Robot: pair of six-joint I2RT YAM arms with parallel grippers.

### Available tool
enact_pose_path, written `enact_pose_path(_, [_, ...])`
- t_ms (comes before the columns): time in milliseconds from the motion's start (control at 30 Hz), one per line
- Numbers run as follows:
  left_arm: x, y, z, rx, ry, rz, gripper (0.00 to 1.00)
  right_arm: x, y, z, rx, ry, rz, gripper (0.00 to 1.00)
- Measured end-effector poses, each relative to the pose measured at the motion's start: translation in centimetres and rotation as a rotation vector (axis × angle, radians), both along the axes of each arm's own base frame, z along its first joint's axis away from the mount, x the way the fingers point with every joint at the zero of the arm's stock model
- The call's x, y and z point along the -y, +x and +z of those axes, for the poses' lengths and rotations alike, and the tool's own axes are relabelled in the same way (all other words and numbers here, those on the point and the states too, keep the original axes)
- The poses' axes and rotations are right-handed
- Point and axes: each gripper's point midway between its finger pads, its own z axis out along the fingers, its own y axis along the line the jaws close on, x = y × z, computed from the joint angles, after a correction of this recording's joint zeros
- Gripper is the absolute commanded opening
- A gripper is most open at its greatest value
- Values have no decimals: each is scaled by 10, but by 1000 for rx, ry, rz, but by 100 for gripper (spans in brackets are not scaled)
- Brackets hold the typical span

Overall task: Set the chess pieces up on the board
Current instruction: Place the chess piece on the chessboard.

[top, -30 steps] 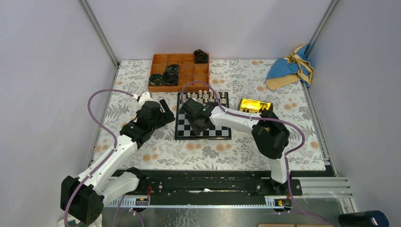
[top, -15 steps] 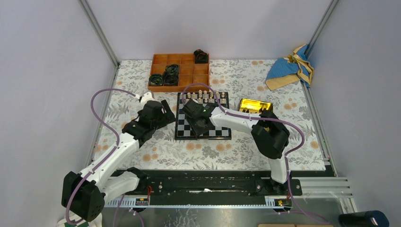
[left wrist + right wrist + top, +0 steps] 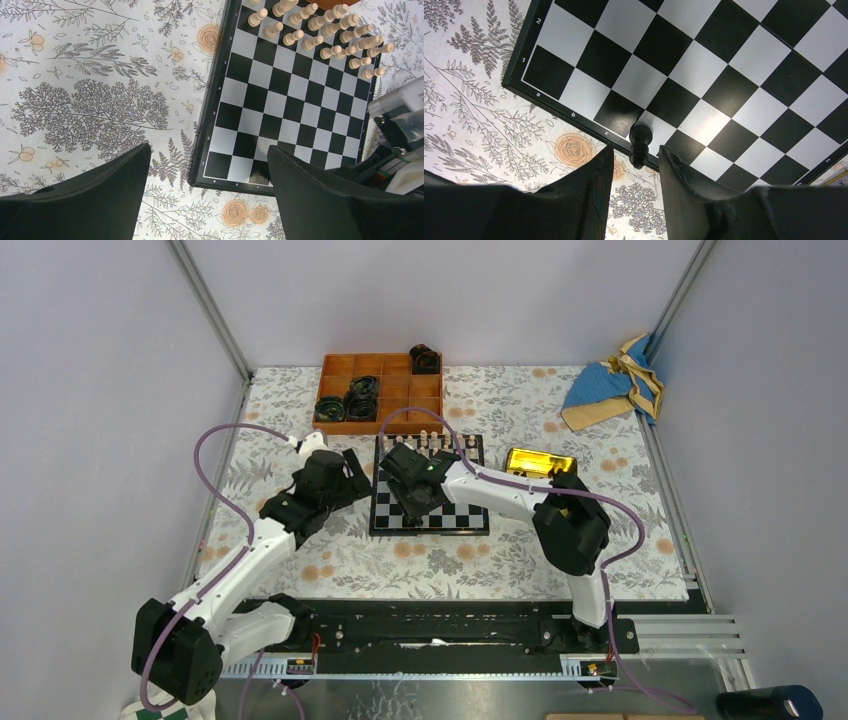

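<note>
At the board's [image 3: 287, 107] 9 o'clock, the left gripper [image 3: 207, 155] is hovering, spread wide and empty. The right gripper [image 3: 636, 150] is standing parted, gripping nothing, flanking a black chess piece [image 3: 640, 142] standing upright at the board's 6 o'clock edge.

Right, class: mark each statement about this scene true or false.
1. The cream chessmen stand in two rows at the far edge of the chessboard. True.
2. A black chessman stands on the board's near row, between the fingers of the open right gripper. True.
3. The left gripper is shut on a cream chessman. False: it is open and empty.
4. The gold box lies on the chessboard. False: it lies on the floral cloth, right of the board.
5. The orange tray is empty. False: it holds black coiled rings.
</note>
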Motion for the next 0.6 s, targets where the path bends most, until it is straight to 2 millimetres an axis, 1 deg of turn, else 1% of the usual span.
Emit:
enact_pose_path(200, [0, 0, -2, -5, 6, -2, 94, 1, 0, -10, -13, -19, 0, 44])
enact_pose_path(400, [0, 1, -3, -10, 8, -3, 94, 3, 2, -13, -16, -24, -8, 44])
enact_pose_path(600, [1, 2, -5, -13, 10, -3, 94, 12, 4, -19, -27, -39, -22, 44])
